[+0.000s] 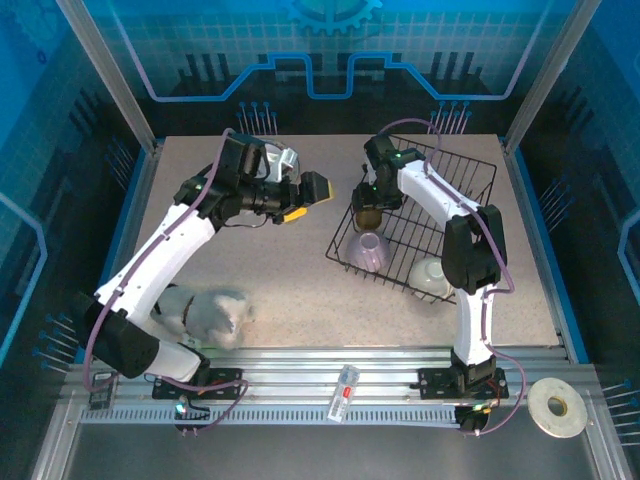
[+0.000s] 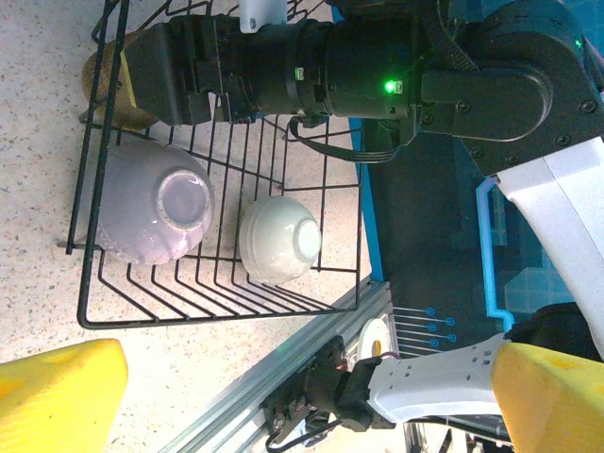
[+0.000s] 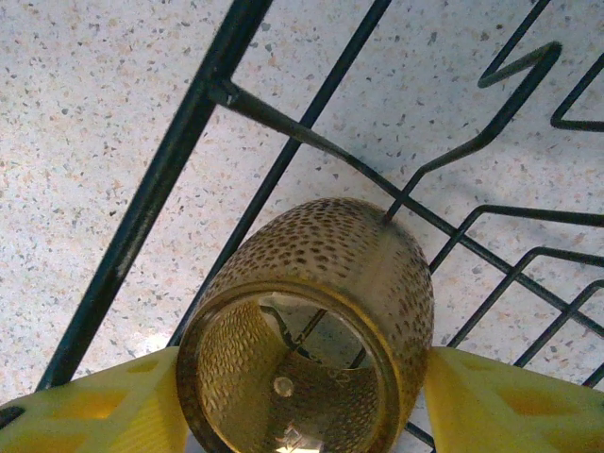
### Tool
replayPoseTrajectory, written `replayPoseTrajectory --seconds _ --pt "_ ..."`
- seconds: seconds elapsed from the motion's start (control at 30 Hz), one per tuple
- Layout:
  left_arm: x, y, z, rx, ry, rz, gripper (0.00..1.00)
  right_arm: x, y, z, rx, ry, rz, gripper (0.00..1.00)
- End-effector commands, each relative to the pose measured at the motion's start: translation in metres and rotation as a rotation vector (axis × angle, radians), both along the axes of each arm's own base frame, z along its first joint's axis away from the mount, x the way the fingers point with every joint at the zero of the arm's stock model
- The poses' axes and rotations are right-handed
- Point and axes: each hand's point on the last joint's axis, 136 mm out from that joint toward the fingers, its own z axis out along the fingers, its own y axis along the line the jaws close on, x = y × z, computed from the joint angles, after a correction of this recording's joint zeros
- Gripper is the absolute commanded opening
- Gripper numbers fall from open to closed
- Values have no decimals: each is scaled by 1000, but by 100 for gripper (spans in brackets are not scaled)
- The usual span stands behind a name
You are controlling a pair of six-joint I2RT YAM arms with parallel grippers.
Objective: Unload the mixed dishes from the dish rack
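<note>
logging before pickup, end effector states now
left end effector: open, empty
right end effector: jaws around brown cup, grip cannot be told

I get bright, even light from overhead on the table (image 1: 300, 290), with only soft shadows under the arms; the enclosure around it drops off into dim blue. The whitish lump (image 1: 215, 315) looks smeared (I cannot make out its edges). On the left wrist view, the left gripper's fingers (image 2: 57, 392) are fuzzy yellow blobs in the bottom corners. The dish rack (image 2: 226, 160) is crisp, the lilac bowl (image 2: 156, 203) carries a pale sheen on its base, and a green lamp (image 2: 390, 87) glares against dark housing. On the right wrist view, the brown cup (image 3: 321, 274) shows small glints inside and a slightly smeared right edge. The right gripper's fingers (image 3: 491, 396) are soft.
</note>
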Motion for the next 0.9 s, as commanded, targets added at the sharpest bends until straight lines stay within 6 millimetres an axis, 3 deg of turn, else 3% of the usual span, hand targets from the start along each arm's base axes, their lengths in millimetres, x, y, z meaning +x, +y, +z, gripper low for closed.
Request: replayPoseTrajectory --seconds 0.0,0.53,0.87 --pt "-10 2 5 -2 -5 -4 99 2 -5 -19 -62 20 -33 63" --pt "-9 -6 7 -57 25 -23 99 -1 -15 -25 -160 66 -124 60" --pt "-6 -7 3 -56 33 -24 99 7 -13 -5 -117 8 -142 63"
